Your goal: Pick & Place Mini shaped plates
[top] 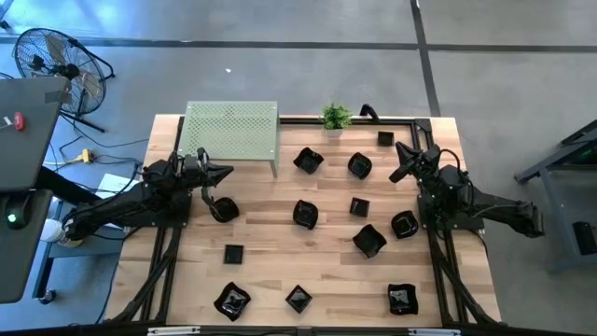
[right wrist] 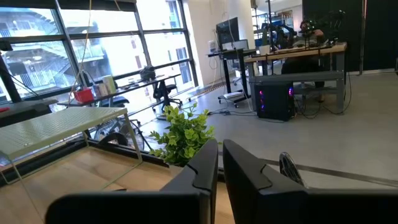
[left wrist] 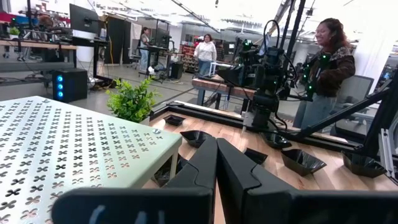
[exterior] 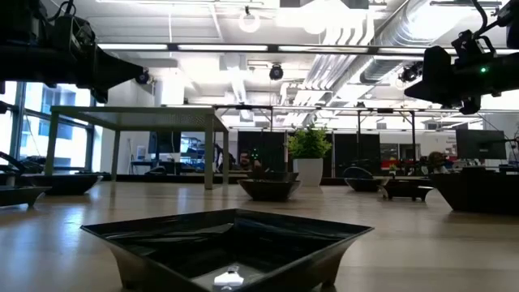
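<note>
Hovering closed and empty: left gripper (top: 227,172) beside green rack (top: 231,131), right gripper (top: 398,174) near worktop (top: 261,238) right edge. Black plates (top: 308,215) scattered mid-worktop, gaps between.

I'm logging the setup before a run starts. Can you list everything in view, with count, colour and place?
mini shaped plates: twelve, glossy black, scattered across the table
table: one, light wood, centre
perforated shelf: one, pale green, table's far left part
potted plant: one, green, far edge, right of the shelf
fan: one, black, on the floor beyond the table's far left corner
people: at least three, in the room behind the table
left arm: one, dark, left side, jaws shut, empty
right arm: one, dark, right side, jaws shut, empty
</note>
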